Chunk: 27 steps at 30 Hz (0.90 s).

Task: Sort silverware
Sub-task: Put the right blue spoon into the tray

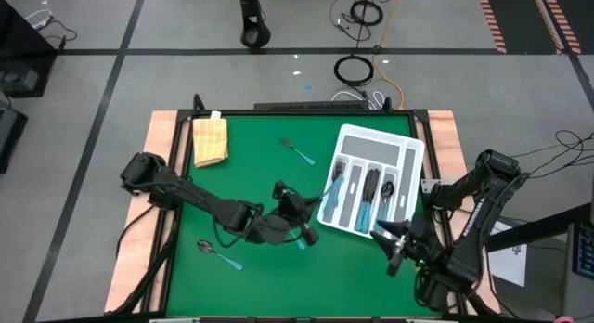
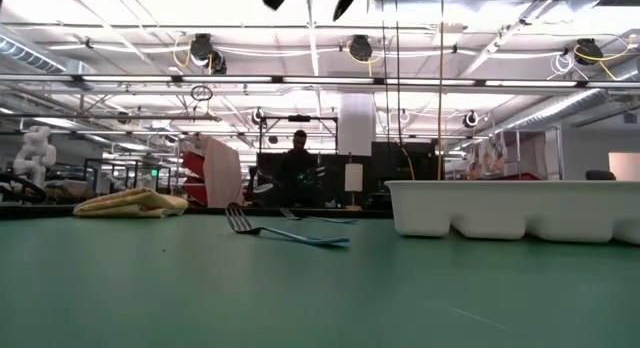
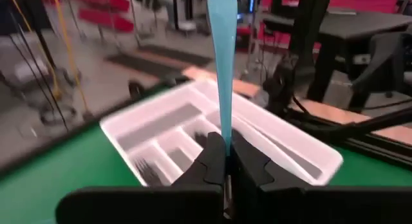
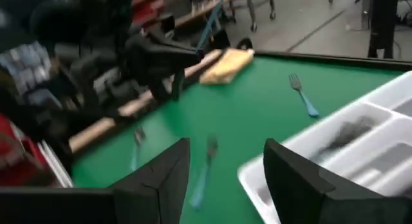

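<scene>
Green felt covers the table (image 1: 251,165). Left gripper (image 3: 226,161), mid-table, clamps a teal-handled utensil (image 3: 222,63), its head hidden between the fingers; the white tray (image 1: 408,151) lies at its 3 o'clock. Right gripper (image 4: 226,166) hovers partly open off the tray's near corner. Loose fork (image 1: 299,152) at 12 o'clock, spoon (image 1: 221,254) at 8.

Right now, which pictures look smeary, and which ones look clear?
Left wrist view: the white tray and the room behind look streaky, while the teal handle pinched in the left fingers stays crisp. Right wrist view: the tray and the arm across the table smear, though the fork reads fine. High and low views: clear, with bright ceiling lights glaring in the low one.
</scene>
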Motion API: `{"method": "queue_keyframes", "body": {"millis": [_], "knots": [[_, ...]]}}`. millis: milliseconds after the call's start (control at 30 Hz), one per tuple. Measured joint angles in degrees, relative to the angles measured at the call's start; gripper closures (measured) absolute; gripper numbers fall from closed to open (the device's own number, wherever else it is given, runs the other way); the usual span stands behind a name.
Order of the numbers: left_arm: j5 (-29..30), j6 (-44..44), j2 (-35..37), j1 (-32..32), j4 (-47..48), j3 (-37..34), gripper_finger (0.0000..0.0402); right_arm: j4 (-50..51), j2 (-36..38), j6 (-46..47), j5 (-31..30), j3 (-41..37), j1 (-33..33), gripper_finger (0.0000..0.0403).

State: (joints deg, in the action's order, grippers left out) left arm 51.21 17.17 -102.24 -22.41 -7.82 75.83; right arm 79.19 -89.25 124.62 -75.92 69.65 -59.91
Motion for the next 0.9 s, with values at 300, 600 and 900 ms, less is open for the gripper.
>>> {"method": "queue_keyframes", "body": {"millis": [300, 600, 900], "knots": [[1.0, -12.6, -1.0, -1.2, -3.2, 0.0, 0.0394, -9.1, 1.8, 0.7, -13.5, 0.1, 11.7, 0.0218], [4.6, -16.6, -1.8, -1.1, -4.2, 0.0, 0.0394, -20.5, 4.5, -7.8, -14.1, 0.3, 18.5, 0.0218], [0.7, -22.4, -3.5, 0.1, -12.4, 0.0, 0.0394, -35.0, 4.5, -26.3, -11.0, 0.3, 20.2, 0.0218]]}}
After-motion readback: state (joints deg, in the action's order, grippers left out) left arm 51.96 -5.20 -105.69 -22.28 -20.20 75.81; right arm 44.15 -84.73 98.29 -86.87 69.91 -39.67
